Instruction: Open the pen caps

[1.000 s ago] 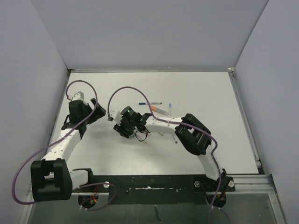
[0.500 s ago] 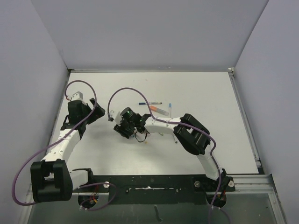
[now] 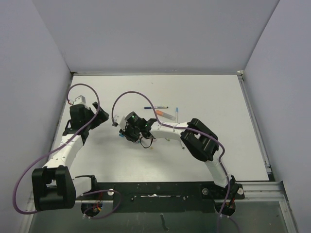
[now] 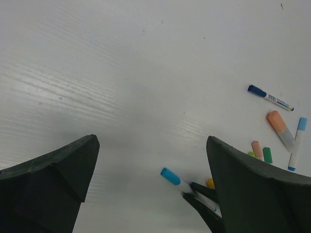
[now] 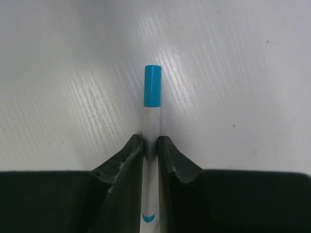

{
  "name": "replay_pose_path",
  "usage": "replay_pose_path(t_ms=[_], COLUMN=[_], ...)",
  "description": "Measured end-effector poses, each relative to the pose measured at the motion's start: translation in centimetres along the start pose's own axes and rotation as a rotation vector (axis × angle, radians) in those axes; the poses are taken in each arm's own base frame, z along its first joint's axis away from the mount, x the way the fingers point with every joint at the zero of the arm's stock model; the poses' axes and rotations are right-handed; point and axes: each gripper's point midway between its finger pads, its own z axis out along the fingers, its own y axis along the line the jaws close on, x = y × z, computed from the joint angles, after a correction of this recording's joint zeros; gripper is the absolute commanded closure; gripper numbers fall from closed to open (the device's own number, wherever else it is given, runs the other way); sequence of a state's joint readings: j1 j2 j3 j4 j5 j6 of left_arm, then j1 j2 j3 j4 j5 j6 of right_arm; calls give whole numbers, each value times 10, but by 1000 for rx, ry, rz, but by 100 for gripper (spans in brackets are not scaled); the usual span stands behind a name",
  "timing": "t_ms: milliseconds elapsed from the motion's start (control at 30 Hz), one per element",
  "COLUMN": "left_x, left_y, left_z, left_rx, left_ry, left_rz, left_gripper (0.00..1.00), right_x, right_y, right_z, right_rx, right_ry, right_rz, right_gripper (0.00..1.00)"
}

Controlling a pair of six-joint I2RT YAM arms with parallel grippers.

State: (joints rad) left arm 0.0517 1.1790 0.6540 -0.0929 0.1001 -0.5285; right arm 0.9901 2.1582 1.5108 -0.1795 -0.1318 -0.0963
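A thin white pen (image 5: pixel 151 121) with a light blue pen cap (image 5: pixel 152 85) lies along the table, and my right gripper (image 5: pixel 150 140) is shut on its barrel, the cap sticking out past the fingertips. In the left wrist view the same cap (image 4: pixel 171 176) points toward my left gripper (image 4: pixel 151 141), which hovers open and empty above the table. In the top view the right gripper (image 3: pixel 124 132) sits left of centre, and the left gripper (image 3: pixel 98 118) is a short way to its left. More pens lie beyond: a dark blue one (image 4: pixel 269 97), a salmon highlighter (image 4: pixel 280 127) and a light blue one (image 4: pixel 297 143).
Small orange (image 4: pixel 257 149), green (image 4: pixel 267 155) and yellow (image 4: pixel 210 183) pieces lie close to the right gripper. The white table (image 3: pixel 218 97) is walled on the left, back and right. The right arm's elbow (image 3: pixel 199 140) is over the right part of the table.
The right gripper's jaws have closed onto the white pen barrel. It has also shifted slightly toward the left. The left gripper stays open and has barely moved.
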Motion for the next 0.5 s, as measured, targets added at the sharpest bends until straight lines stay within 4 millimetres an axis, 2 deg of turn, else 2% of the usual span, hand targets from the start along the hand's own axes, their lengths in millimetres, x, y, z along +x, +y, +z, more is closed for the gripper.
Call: replay_pose_path(t_ms=[100,333,433,500], left_x=[0,-8,-13,-15], left_y=[0,-5,-20,-36], left_z=[0,-3,-4,-5], left_rx=[3,42,110,196], left_ry=[2,4,3,-2], left_rz=[-8,-66,-141,-207], left_gripper=[7,12,18,25], right_x=[0,-1,-7,-10], right_y=[0,-2,-12,-25], right_z=[-1,-2,-10,-23], right_rx=[-1,-18,-33,-31], right_ry=[3,-2,-40,-73], right_rz=[3,57,128,187], right_gripper=[100,100,100,100])
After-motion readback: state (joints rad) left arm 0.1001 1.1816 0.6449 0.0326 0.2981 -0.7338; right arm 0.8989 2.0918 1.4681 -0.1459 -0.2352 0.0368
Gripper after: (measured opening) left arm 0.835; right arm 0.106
